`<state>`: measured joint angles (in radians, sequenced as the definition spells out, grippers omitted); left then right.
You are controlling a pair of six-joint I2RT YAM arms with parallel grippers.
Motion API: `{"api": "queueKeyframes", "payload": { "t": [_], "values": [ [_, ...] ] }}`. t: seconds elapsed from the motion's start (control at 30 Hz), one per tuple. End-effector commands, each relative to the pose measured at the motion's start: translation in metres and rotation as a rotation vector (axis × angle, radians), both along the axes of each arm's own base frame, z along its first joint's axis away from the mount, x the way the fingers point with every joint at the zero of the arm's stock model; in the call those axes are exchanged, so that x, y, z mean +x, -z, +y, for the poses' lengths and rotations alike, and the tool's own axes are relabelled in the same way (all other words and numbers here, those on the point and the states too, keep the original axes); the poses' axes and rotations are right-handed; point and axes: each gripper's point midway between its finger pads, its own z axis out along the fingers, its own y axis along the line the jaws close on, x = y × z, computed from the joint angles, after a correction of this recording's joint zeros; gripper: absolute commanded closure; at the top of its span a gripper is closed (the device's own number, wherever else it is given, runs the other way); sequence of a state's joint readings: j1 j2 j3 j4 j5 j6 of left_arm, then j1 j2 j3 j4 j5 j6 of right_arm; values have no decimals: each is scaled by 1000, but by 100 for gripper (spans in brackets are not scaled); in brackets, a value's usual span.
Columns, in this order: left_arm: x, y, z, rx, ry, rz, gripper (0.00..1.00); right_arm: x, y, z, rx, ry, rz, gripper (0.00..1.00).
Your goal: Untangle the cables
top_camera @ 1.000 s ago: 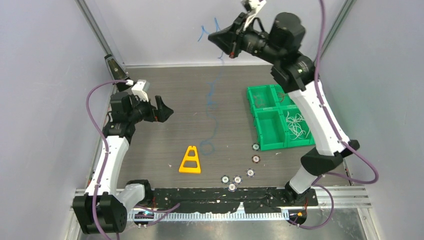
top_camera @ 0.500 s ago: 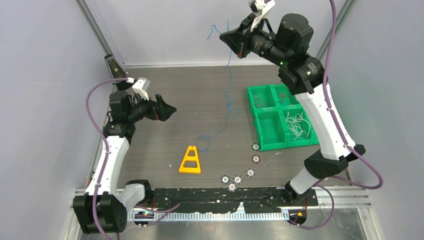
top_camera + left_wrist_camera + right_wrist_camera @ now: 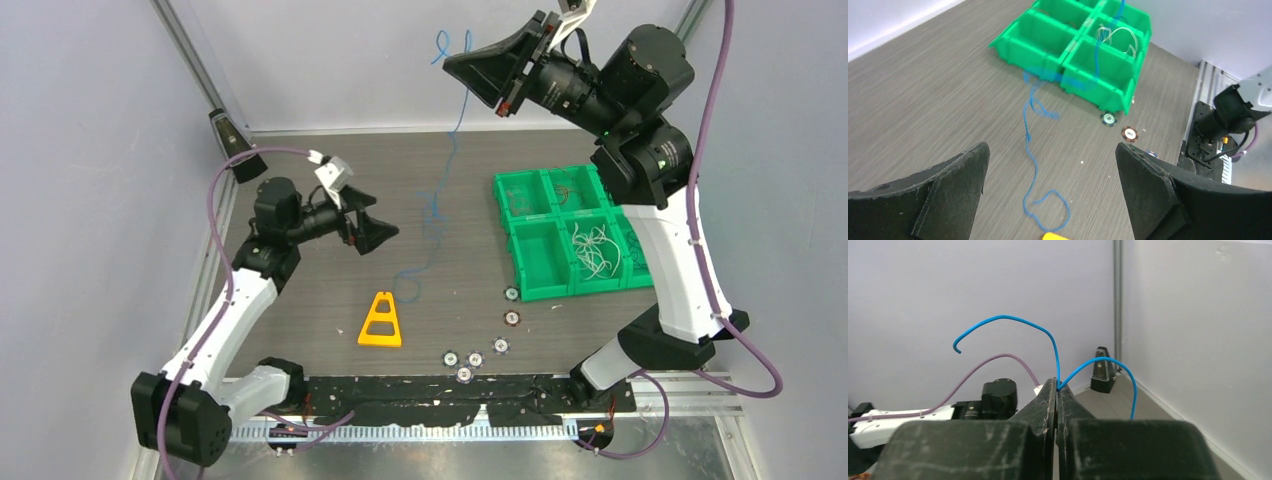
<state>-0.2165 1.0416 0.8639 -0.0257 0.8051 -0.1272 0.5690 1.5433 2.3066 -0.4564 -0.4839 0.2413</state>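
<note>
My right gripper [image 3: 462,62] is raised high at the back and shut on a blue cable [image 3: 447,140]; its tips [image 3: 1057,384] pinch the strand in the right wrist view. The blue cable [image 3: 1029,125] hangs down to the table and ends in a loop near the yellow wedge. White cables [image 3: 592,248] lie in a bin of the green tray; they also show in the left wrist view [image 3: 1118,36]. No red cable shows clearly. My left gripper [image 3: 378,232] is open and empty above the table, left of the hanging cable, its jaws wide [image 3: 1050,175] around the loop's view.
A green tray [image 3: 535,262] of several bins stands at the right. A yellow triangular wedge [image 3: 381,321] lies at the front middle. Several poker chips [image 3: 475,358] lie near the front edge. Walls close in the back and both sides.
My right gripper rose and moved right with the blue cable, lifting more of it off the table. My left gripper reached right toward the hanging strand.
</note>
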Motion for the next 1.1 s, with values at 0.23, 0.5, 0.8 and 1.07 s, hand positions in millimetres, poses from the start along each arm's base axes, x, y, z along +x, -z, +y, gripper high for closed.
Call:
{"api": "queueKeyframes", "payload": {
  "t": [0.23,0.5,0.8,1.07],
  "values": [
    [5,-66,-120,-98,282,-220,0,-9,9,23,31,-148,85,95],
    [-11,-12,-145,-74,431,-24,32,2,14,22,23,-103,88,94],
    [-23,2,-134,-64,411,-62,28,23,16,19,36,-68,120,95],
    [-19,-42,-81,-102,178,-239,12,26,24,26,37,-96,160,95]
  ]
}}
